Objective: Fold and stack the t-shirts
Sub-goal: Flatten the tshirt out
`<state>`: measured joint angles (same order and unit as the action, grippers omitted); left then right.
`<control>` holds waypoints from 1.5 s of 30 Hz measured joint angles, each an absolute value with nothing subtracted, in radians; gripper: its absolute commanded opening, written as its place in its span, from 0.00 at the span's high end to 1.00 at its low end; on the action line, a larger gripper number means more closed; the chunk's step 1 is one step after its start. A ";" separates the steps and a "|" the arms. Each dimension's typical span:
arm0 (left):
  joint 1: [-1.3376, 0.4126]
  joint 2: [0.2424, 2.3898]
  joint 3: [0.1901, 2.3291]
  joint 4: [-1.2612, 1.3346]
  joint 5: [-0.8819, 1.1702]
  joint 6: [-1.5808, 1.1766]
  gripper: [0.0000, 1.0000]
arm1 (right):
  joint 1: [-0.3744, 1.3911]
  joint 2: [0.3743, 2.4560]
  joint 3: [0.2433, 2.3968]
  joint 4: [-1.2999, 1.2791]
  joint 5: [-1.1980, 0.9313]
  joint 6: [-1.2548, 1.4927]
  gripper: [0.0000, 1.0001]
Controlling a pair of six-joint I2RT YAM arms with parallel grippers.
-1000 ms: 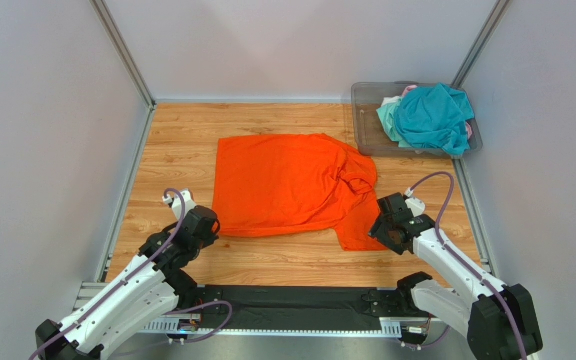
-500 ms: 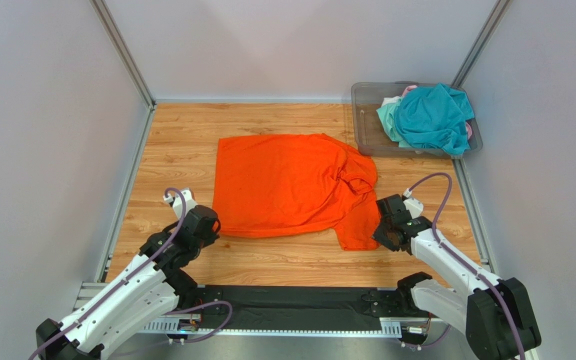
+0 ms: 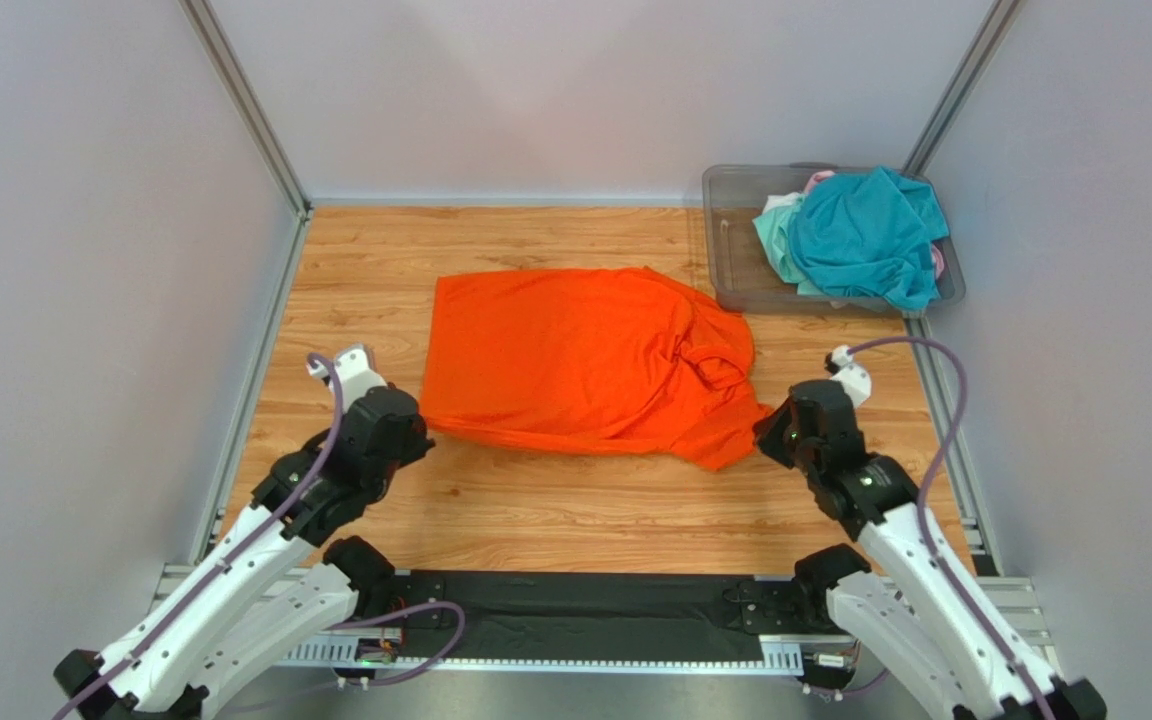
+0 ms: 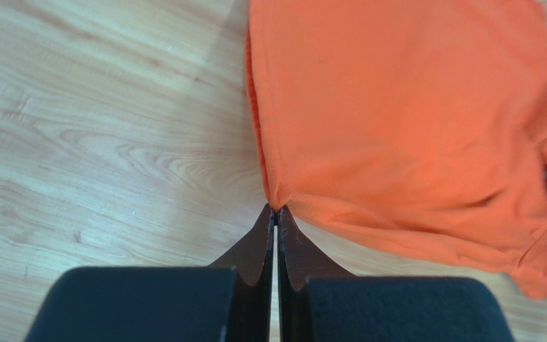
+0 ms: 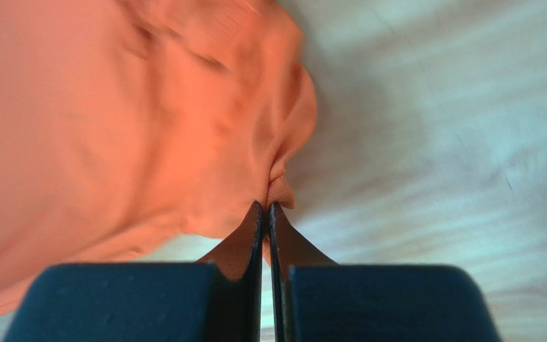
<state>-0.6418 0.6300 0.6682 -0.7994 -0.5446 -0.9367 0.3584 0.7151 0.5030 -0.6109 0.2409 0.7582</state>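
Wood-grain boards form the table (image 3: 357,285), the largest thing in view. The orange t-shirt (image 3: 567,360) lies across its middle. It is smooth over its left and far parts and bunched into deep folds at its right end. Its near edge runs between the two arms and casts a narrow shadow on the wood below it. At the far right corner of the table stands a clear grey plastic bin (image 3: 729,258), well apart from the orange cloth's left side but just beside its crumpled right end. Heaped in the bin and spilling over its rim is the teal t-shirt (image 3: 868,233). The pale mint t-shirt (image 3: 778,228) is tucked against the teal one's left side, and a sliver of the pink t-shirt (image 3: 820,179) peeks out at the far edge. The left gripper (image 4: 276,214) sits at the near left corner of the orange t-shirt (image 4: 397,107), its two dark fingers pressed together on that corner, where the fabric draws into a small point. The right gripper (image 5: 266,210) sits at the near right end, its fingers closed to a hairline gap on a little fold of the same orange t-shirt (image 5: 112,121). That wrist view is blurred.
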 measured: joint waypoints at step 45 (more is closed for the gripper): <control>-0.646 0.682 1.611 -0.666 -0.540 -0.532 1.00 | 0.359 0.812 1.725 -0.638 0.049 0.495 1.00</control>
<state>-0.6456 0.6823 1.6112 -0.6662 -0.5400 -0.5323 0.3588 0.8120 1.7252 -0.6384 0.0486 0.4953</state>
